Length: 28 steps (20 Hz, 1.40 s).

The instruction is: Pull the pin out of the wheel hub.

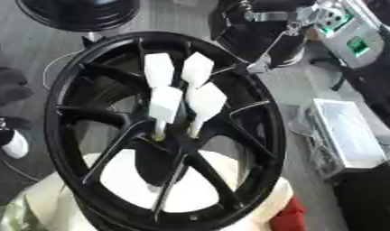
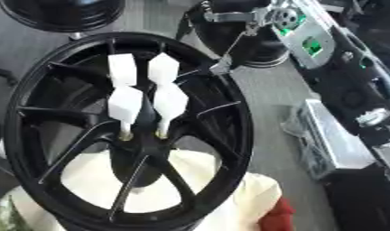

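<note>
A large black wheel hub (image 1: 163, 131) fills most of both views, tilted so that its face leans toward the camera. Its rim is a glossy, smooth ring, and thin straight spokes run in pairs from the rim down to a small centre boss. The hub rests on a cream-white rounded support (image 1: 135, 185) with a matte, soft-looking surface that shows through the gaps between the lower spokes. A red piece (image 2: 279, 216) peeks out at the support's lower right side.

Four white pins (image 1: 181, 88) stand out of the centre of the hub, grouped close together. Each has a chunky, cube-like white head with angled corners and a plain matte finish, narrowing to a slim stem. The two nearer ones end in small brass-coloured tips seated in the boss (image 1: 160, 134); the stems of the two farther ones are hidden behind them.

The robot's right arm (image 2: 340, 67) comes down the right side: black casings, silver metal joints and green lit panels. Its right hand (image 2: 222, 67) reaches to the upper right part of the rim, where a thin metallic part lies just beside or against the rim; whether its fingers are curled or straight cannot be told. It is well apart from the pins. The left hand shows at the left edge of the left eye view.

A second dark rim (image 1: 80, 13) lies on the grey floor at the top left. A pale box-like tray (image 1: 348, 135) sits to the right of the hub.
</note>
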{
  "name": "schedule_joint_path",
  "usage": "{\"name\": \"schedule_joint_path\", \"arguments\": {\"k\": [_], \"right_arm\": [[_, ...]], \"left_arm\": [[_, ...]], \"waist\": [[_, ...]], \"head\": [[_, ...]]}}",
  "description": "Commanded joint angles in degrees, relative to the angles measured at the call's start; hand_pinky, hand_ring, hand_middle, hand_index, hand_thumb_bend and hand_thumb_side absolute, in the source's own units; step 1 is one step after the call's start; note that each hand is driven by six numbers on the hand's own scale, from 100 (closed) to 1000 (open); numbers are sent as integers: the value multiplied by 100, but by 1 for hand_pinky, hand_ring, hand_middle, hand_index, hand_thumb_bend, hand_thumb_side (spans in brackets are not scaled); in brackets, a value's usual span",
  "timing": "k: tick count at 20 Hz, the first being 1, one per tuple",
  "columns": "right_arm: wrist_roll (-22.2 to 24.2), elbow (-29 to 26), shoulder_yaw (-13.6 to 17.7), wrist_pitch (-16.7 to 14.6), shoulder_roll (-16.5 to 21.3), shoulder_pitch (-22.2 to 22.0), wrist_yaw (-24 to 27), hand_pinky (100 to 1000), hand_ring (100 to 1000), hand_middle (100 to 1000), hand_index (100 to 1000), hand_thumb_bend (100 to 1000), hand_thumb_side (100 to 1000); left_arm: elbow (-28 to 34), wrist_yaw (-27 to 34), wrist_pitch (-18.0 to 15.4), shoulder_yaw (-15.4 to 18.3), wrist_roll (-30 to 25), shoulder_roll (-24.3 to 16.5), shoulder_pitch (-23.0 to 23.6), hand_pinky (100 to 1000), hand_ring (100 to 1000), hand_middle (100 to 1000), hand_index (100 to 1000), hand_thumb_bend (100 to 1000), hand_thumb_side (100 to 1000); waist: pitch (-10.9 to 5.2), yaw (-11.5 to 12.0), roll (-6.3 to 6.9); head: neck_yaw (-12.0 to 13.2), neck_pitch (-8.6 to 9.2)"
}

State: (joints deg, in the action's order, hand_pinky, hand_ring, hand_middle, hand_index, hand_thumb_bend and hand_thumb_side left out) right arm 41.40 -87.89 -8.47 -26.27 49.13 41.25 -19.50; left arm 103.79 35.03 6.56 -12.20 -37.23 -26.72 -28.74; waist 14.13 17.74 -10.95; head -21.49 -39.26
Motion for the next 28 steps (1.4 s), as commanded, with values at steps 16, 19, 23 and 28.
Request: {"name": "schedule_joint_path", "arguments": {"k": [16,19,23,28], "right_arm": [[1057,58,-229,-1252,57,354,-316,892,835,820,856,340,304],[1057,161,-342,-1367,49,419,-386,893,838,820,853,342,334],[1057,258,-416,-1475,27,444,-394,892,836,819,854,323,352],[1057,264,-396,-1469,-70,445,-362,891,835,819,856,302,331]], "left_arm": [[72,-91,7,5,-35,-132,-63,817,1000,981,806,135,778],[58,-117,20,-5,-46,-139,-36,817,1000,980,805,139,783],[22,-167,58,-20,-55,-128,36,816,1000,980,804,148,793],[56,-214,-6,-23,-69,-93,154,816,1000,979,803,137,780]], "waist": [[-100,32,1],[-123,22,-10],[-196,32,-37],[-258,126,-81]], "head": [[-63,-32],[-69,-19],[-106,-89],[-84,-231]]}}
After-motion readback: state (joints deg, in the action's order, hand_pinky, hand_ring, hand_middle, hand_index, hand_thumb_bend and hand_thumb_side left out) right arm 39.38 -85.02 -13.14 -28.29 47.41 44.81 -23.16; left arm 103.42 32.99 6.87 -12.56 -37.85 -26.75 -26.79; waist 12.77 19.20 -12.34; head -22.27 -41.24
